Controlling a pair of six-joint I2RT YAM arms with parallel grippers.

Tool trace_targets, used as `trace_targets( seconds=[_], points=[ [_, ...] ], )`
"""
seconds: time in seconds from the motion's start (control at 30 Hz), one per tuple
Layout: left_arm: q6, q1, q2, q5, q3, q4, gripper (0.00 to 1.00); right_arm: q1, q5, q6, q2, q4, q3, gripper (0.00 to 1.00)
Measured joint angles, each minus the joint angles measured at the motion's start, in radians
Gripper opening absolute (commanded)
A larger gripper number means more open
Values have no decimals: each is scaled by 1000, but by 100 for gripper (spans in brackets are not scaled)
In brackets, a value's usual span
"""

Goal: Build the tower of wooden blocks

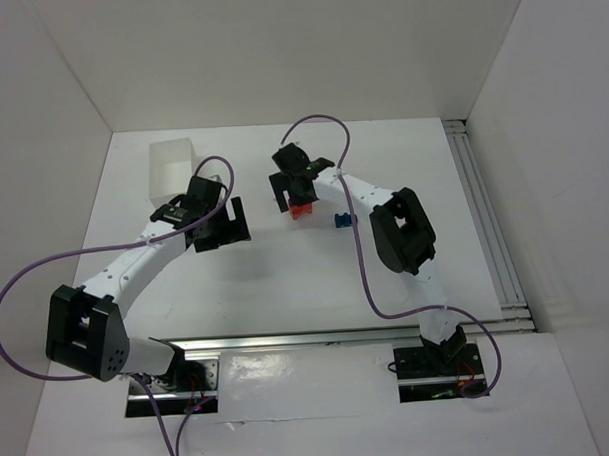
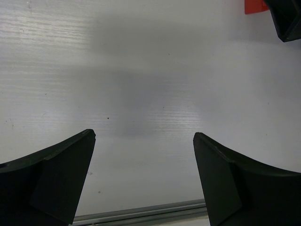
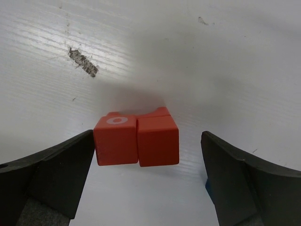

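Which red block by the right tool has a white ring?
The ring-marked block, on the left in the right wrist view; the plain red block touching it shows no mark.

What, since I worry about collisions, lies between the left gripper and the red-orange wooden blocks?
The right gripper's left finger, over otherwise bare white table between the left gripper and red-orange blocks, shown in the top view.

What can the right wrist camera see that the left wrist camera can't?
Only the right wrist view: two whole red-orange blocks side by side between the open right gripper fingers, one with a white ring on top, plus a dark scuff. Only the left wrist view: a metal rail at the bottom, and nothing between the open left gripper fingers. Both: the white table, spread black fingers, and red block, though the left view catches only a corner.
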Motion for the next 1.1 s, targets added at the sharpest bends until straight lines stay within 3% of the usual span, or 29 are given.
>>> trace_targets(
  seconds=[0.57,1.1],
  points=[
    [0,0,0,0,0,0,99,0,104,27,108,-30,270,100],
    [0,0,0,-1,0,0,99,0,107,34,147,-64,245,99]
  ],
)
